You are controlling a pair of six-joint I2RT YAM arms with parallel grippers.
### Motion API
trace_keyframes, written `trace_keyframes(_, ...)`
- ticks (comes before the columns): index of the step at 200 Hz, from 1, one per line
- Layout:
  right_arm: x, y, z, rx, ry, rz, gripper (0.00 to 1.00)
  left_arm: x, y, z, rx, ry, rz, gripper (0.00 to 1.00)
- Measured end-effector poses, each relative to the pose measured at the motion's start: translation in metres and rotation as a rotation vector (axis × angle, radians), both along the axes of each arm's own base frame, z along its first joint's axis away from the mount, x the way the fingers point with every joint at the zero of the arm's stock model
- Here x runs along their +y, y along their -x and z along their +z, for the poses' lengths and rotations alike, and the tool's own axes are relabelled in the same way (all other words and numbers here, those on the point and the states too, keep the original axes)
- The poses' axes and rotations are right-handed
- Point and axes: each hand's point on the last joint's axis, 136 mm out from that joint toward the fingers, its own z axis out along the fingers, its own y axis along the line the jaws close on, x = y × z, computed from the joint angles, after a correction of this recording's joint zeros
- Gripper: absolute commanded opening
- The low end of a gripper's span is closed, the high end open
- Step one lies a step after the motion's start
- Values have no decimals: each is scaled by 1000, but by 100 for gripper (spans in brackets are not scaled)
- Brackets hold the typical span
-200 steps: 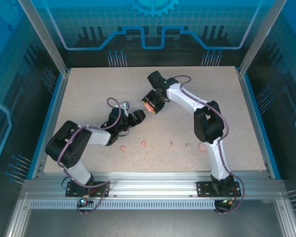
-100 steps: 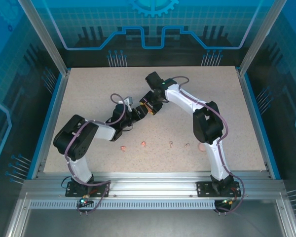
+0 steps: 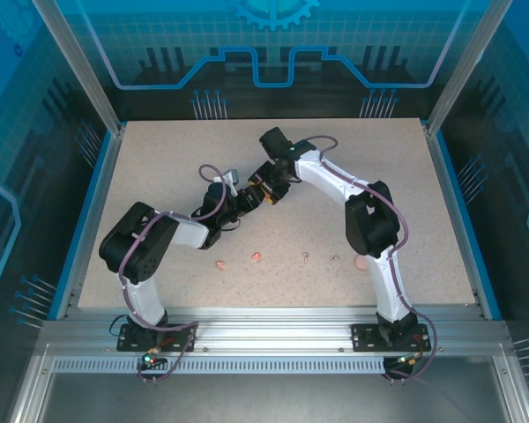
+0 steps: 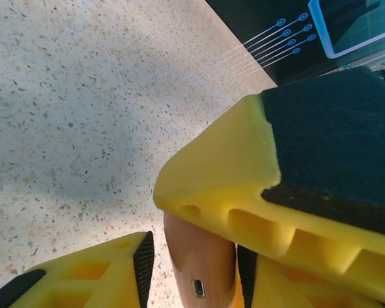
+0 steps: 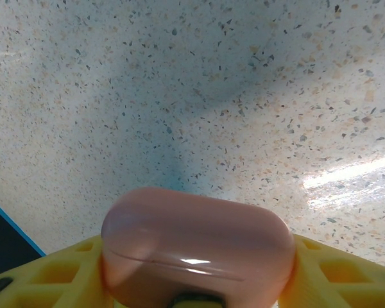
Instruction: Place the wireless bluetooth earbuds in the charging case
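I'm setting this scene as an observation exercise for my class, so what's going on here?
Above the middle of the table, the right gripper holds the pink charging case, lid shut. The left gripper has its fingers on either side of the same case, though a firm grip isn't clear. Two tiny pink lumps, apparently the earbuds, lie on the table near its front edge, not yet inserted.

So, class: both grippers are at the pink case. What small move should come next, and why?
Probably close the left gripper fully on the charging case. The right gripper clamps it, lid seam shut. The left fingers flank its port end with a slight gap, and the earbuds lie on the table.
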Motion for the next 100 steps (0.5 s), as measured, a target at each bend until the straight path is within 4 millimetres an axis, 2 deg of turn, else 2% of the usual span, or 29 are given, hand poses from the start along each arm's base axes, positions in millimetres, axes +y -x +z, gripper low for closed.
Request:
trace_keyframes(32, 0, 0, -2, -1, 0, -1, 53, -1, -1, -2, 1, 2, -3, 37)
trace_keyframes(100, -2, -2, 0, -19, -2, -7, 54, -5, -3, 0, -2, 15, -10, 22)
